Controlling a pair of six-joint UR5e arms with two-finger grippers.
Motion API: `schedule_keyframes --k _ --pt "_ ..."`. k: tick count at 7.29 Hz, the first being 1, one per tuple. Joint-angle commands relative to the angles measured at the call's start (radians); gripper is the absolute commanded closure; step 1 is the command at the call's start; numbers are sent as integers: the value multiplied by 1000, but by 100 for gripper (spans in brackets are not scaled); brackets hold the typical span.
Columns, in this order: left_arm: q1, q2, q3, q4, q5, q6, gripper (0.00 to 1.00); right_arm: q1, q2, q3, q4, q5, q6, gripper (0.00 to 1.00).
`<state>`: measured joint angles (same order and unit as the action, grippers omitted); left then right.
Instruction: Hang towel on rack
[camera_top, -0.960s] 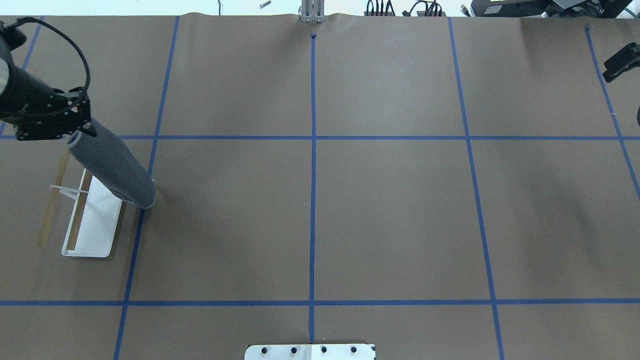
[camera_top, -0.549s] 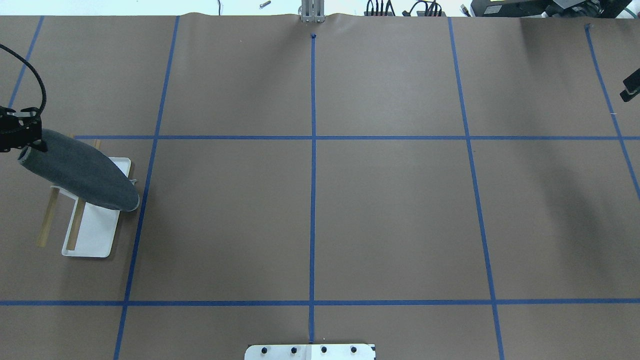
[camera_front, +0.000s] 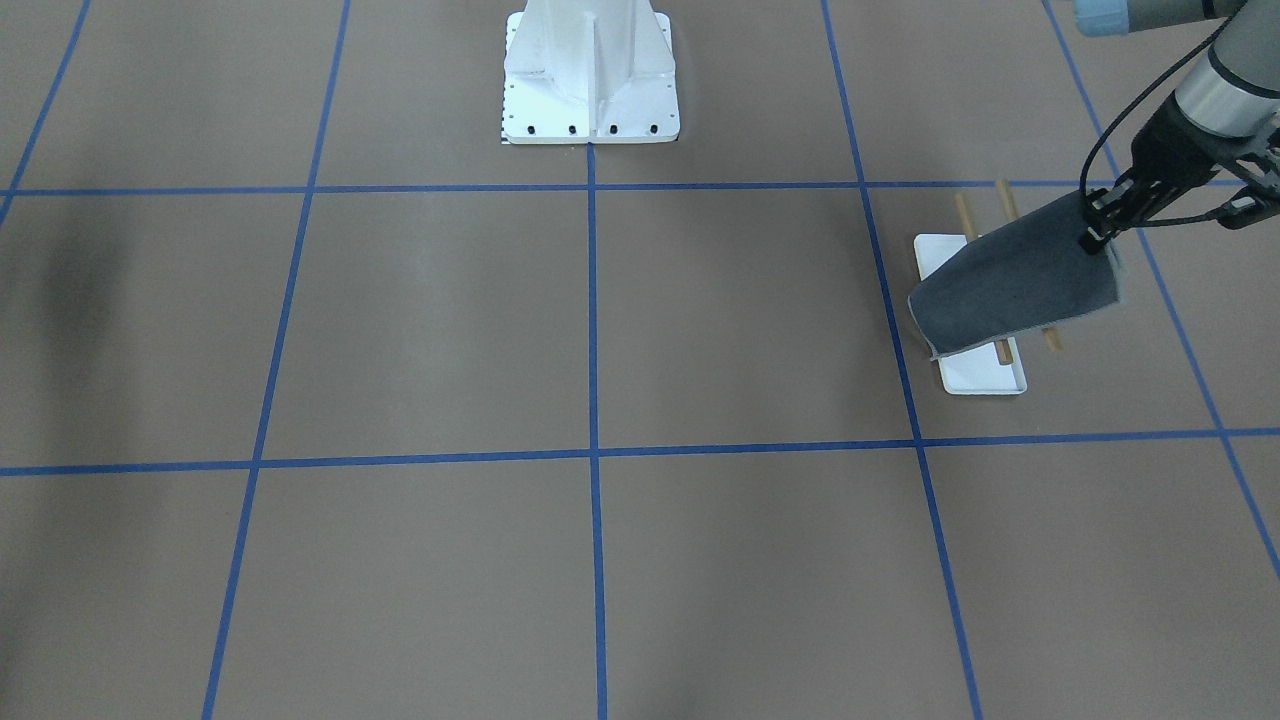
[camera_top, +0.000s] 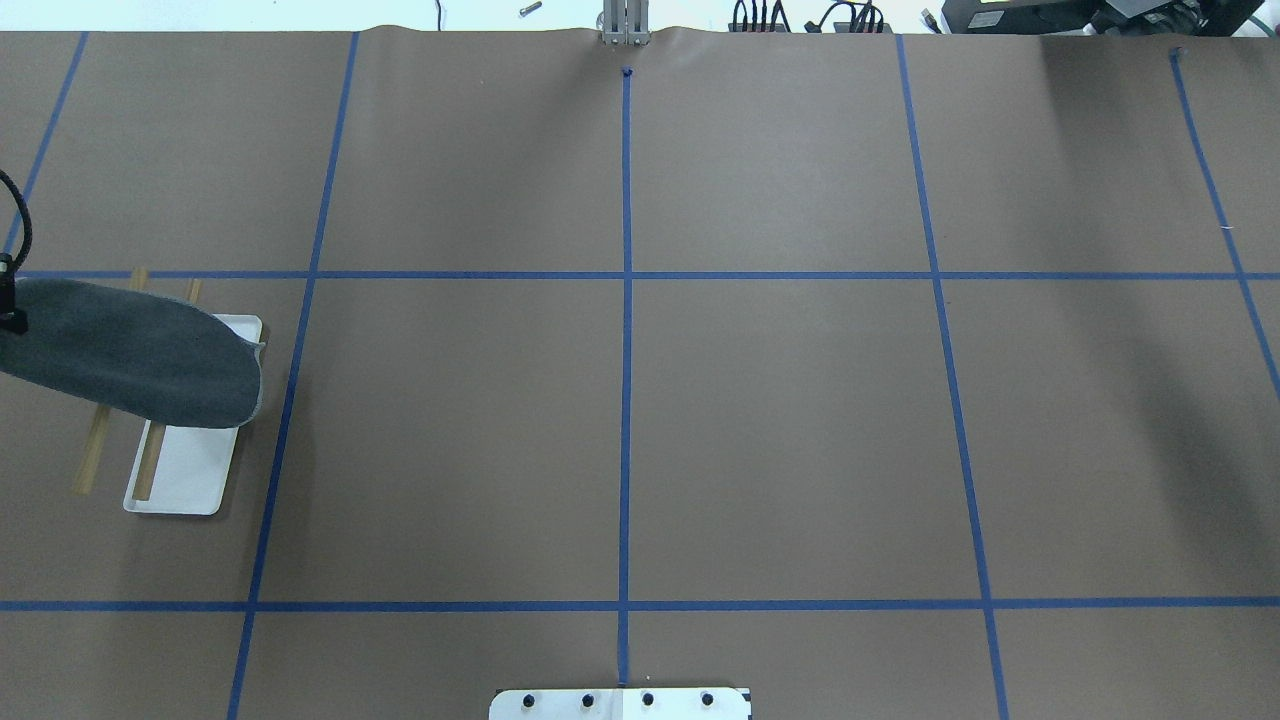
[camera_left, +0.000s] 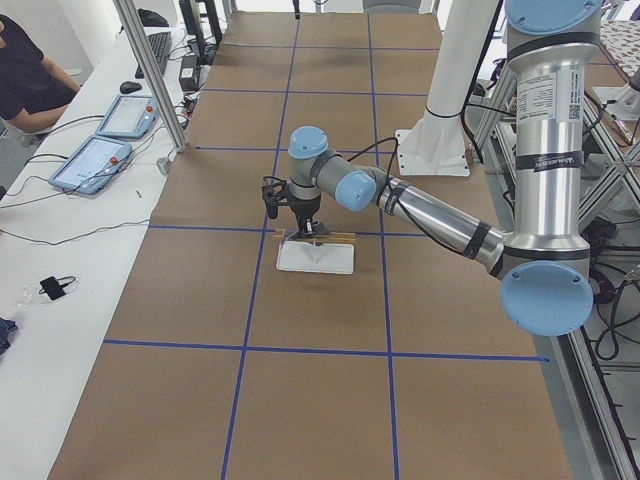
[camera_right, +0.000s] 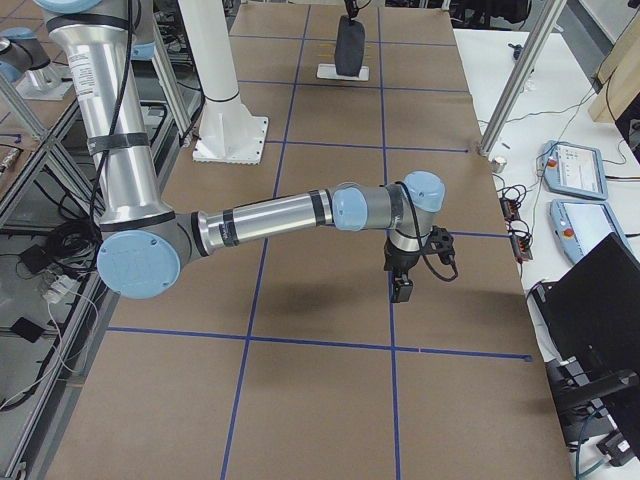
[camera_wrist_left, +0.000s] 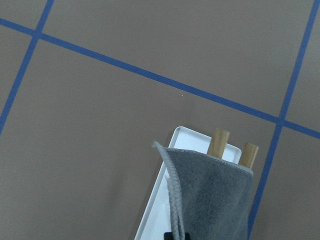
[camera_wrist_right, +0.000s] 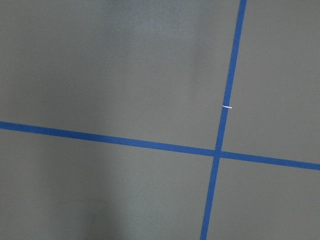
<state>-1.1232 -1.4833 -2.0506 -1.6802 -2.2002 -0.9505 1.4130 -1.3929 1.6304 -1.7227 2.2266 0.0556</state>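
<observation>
The dark grey towel (camera_front: 1010, 290) hangs from my left gripper (camera_front: 1095, 235), which is shut on its upper edge. The towel stretches across both tan rods (camera_front: 1003, 197) of the rack, above the rack's white tray base (camera_front: 985, 378). I cannot tell whether the towel touches the rods. In the overhead view the towel (camera_top: 130, 350) covers the middle of the rack (camera_top: 190, 470), and the left gripper (camera_top: 8, 300) is at the frame's left edge. The left wrist view shows the towel (camera_wrist_left: 210, 200) in front of the rod ends (camera_wrist_left: 218, 142). My right gripper (camera_right: 402, 285) hovers over bare table far away; I cannot tell whether it is open or shut.
The table is brown paper with blue tape grid lines (camera_top: 626, 275). The white robot pedestal (camera_front: 590, 70) stands at the middle of the near edge. An operator's bench with tablets (camera_left: 95, 160) runs along the far side.
My left gripper has carried the towel leftwards in the overhead view, across and over the rack's rods. The right gripper has moved out of the overhead view.
</observation>
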Motion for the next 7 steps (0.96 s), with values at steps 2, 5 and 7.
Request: schedule_keyframes --k 2,5,7 --pt "-12 46 93 -135 -3 52 100 15 -15 -4 0 47 -3 0" --pt "-4 -4 136 -142 -1 58 2 18 -57 -12 8 47 -11 0" --pt "-7 -26 163 -147 11 78 2 18 -130 -26 150 47 -5 0"
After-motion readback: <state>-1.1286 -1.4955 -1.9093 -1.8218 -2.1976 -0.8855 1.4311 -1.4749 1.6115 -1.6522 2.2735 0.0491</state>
